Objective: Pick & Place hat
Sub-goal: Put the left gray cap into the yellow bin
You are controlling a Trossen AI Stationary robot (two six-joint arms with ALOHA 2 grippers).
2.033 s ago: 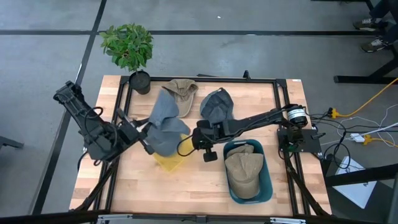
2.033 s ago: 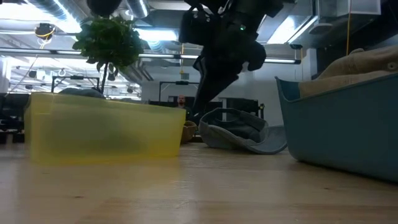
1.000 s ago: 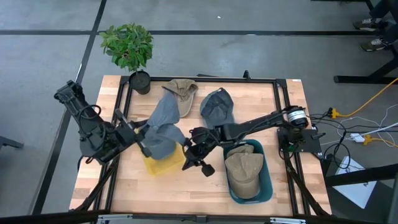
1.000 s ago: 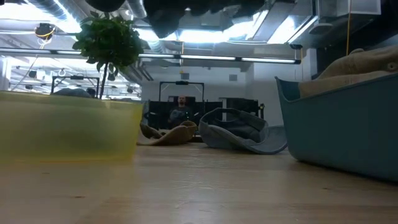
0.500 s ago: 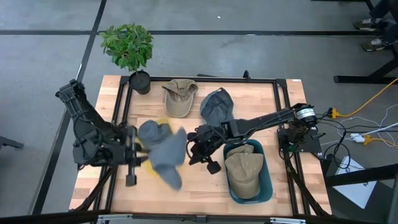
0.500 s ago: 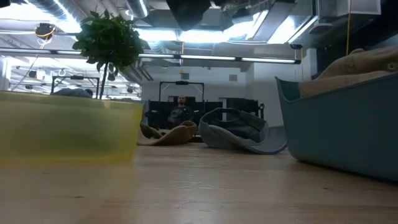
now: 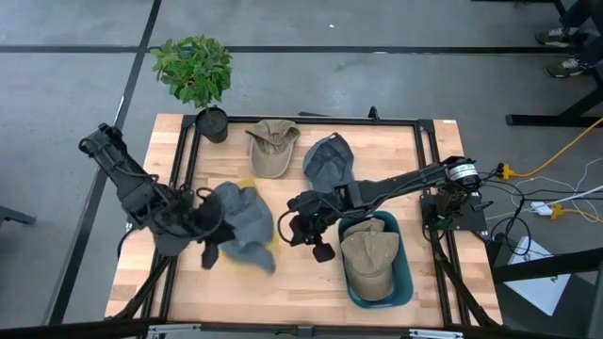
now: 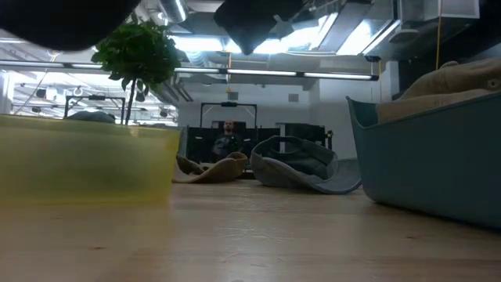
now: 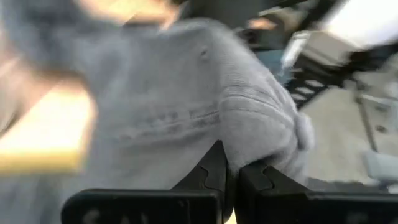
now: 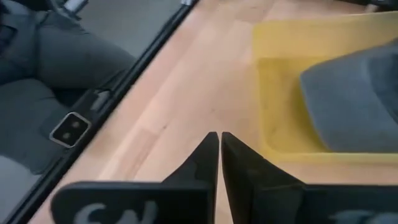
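Observation:
A grey hat [image 7: 243,224] hangs in the air over the yellow bin [image 7: 274,241], which it mostly hides from above. My left gripper [image 7: 217,234] is at the hat's left side, shut on it. My right gripper [image 7: 298,226] hovers just right of the bin, shut, with nothing between its fingers. In the right wrist view a grey hat [image 10: 351,99] shows between the walls of the yellow bin [image 10: 280,81]. The low view shows the yellow bin [image 8: 82,160] standing on the table. My left gripper pinches a fold of the grey hat's crown cloth [image 9: 239,149] between its two fingers. The fingers come from the table's left, slanting down. The hat sags slack beyond the fingers above the yellow bin [image 9: 43,137].
A teal bin [image 7: 403,275] at the near right holds a tan hat [image 7: 367,259]. A tan hat [image 7: 268,146] and a dark grey hat [image 7: 328,160] lie at the far middle. A potted plant [image 7: 195,71] stands at the far left corner.
My left gripper has rolled, tipped over and sunk a little toward the yellow bin. The grey hat, which hung stretched toward the far side, has come down but still hangs in the air over the bin. My right gripper has drawn slightly up and away from the bin's right side.

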